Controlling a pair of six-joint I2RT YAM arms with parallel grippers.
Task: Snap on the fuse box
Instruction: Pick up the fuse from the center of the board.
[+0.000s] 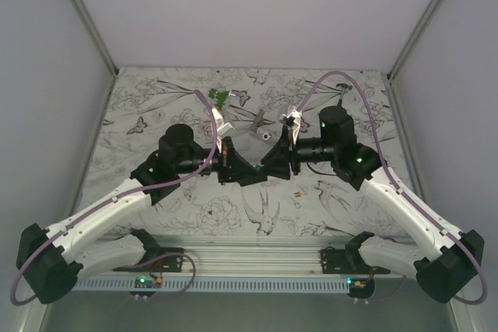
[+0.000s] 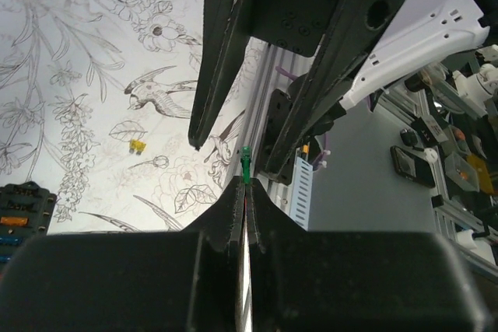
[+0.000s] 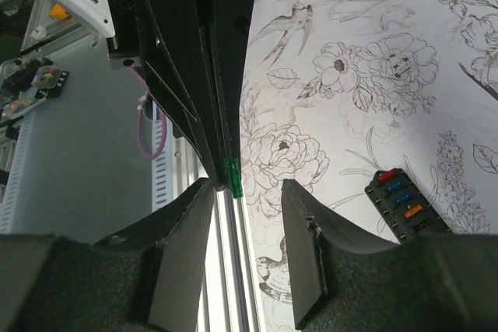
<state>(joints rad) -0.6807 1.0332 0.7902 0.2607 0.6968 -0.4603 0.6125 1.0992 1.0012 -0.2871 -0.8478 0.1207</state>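
Observation:
The fuse box [image 3: 408,207], a black block with red, blue and orange bits on its face, lies on the patterned table; its corner also shows in the left wrist view [image 2: 23,219]. In the top view the arms hide it. My left gripper [image 2: 246,184] is shut on a small green piece [image 2: 246,162] that sticks out of its tips. The right gripper [image 3: 247,186] stands open around those tips, and the green piece [image 3: 232,176] sits close to its left finger. Both grippers meet above mid-table [image 1: 261,167].
A green clip-like piece [image 1: 220,97] and a grey metal tool [image 1: 258,126] lie at the back of the table. A small yellow bit [image 2: 138,146] rests on the cloth near the right arm. The aluminium rail [image 1: 257,250] runs along the near edge.

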